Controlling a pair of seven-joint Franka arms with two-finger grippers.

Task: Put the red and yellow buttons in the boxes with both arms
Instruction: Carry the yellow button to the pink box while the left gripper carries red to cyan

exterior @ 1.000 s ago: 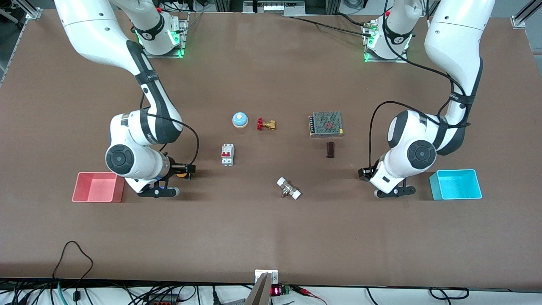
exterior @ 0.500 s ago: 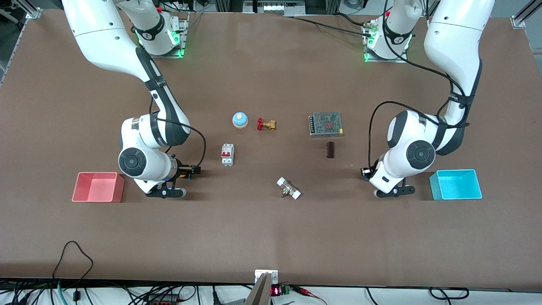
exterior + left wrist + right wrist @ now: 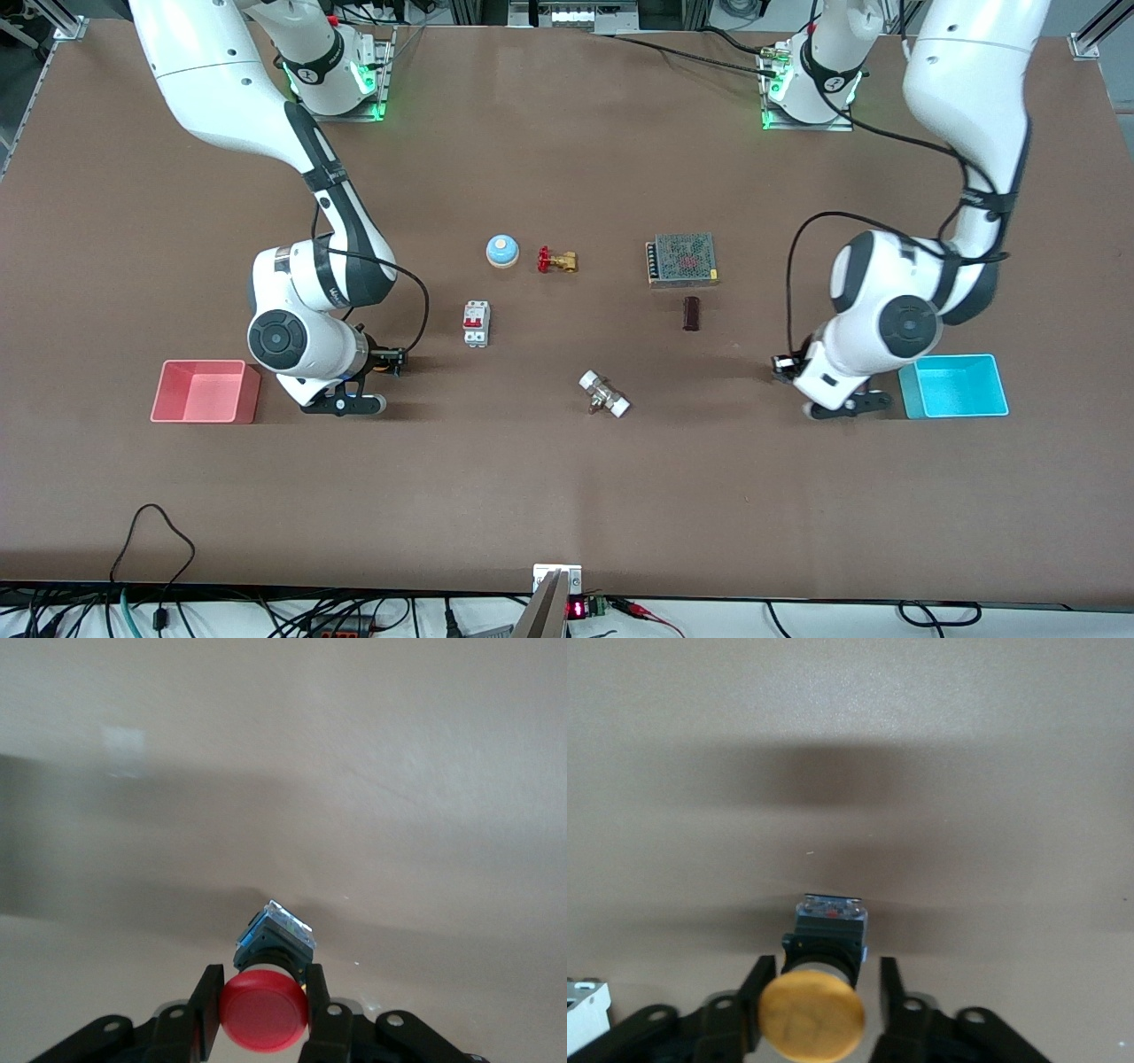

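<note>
My left gripper [image 3: 781,365] is shut on the red button [image 3: 264,1010], both fingers against its cap, and holds it over the table beside the cyan-blue box [image 3: 955,387]. In the left wrist view the gripper [image 3: 263,973] frames the cap and the black body. My right gripper [image 3: 394,359] is low over the table a little way from the pink-red box [image 3: 199,394]. In the right wrist view the gripper [image 3: 827,967] straddles the yellow button [image 3: 812,1017]. One finger [image 3: 759,988] meets the cap and a gap shows at the other. Both boxes are empty.
Across the middle of the table lie a blue-domed bell [image 3: 501,250], a red-handled brass valve [image 3: 556,260], a white circuit breaker [image 3: 476,323], a mesh power supply [image 3: 681,259], a dark cylinder [image 3: 691,314] and a white fitting [image 3: 604,394].
My left arm has carried the red button closer to the cyan-blue box. My right arm came down a little beside the pink-red box, then held almost still.
</note>
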